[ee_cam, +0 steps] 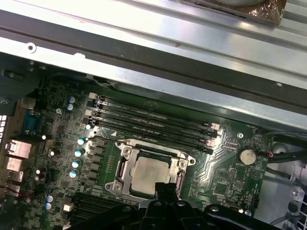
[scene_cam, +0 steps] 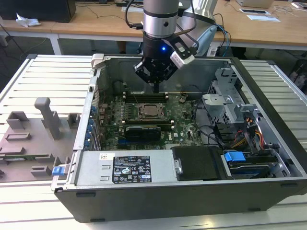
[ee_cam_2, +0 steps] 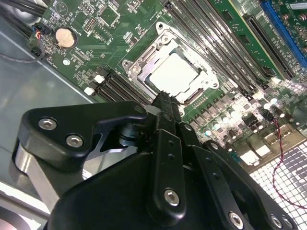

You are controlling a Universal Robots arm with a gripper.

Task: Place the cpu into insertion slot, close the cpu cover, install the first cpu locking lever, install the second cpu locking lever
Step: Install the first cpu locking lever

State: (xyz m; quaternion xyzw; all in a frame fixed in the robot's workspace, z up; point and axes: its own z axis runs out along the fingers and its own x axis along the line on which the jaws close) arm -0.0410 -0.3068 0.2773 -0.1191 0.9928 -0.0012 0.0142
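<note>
The cpu (ee_cam_2: 175, 76) (ee_cam: 149, 175) (scene_cam: 150, 111) lies flat in the insertion slot (scene_cam: 149, 118) on the green motherboard, its silver top showing. The cpu cover (ee_cam_2: 144, 61) (ee_cam: 125, 165) lies down around the chip, which shows through the cover's window. My gripper (scene_cam: 156, 88) hangs a short way above the board, just behind the socket in the exterior view. Its fingers (ee_cam_2: 165, 103) (ee_cam: 165, 189) are pressed together with nothing between them, and in both wrist views their tip overlaps the socket's near edge. I cannot tell how the locking levers stand.
The open computer case (scene_cam: 91, 120) walls in the board. Memory slots (scene_cam: 144, 98) lie behind the socket and a black expansion card (scene_cam: 142, 132) in front. A drive cage (scene_cam: 230, 103) with cables stands to the exterior view's right. Grey fixtures (scene_cam: 45, 117) sit outside on the left.
</note>
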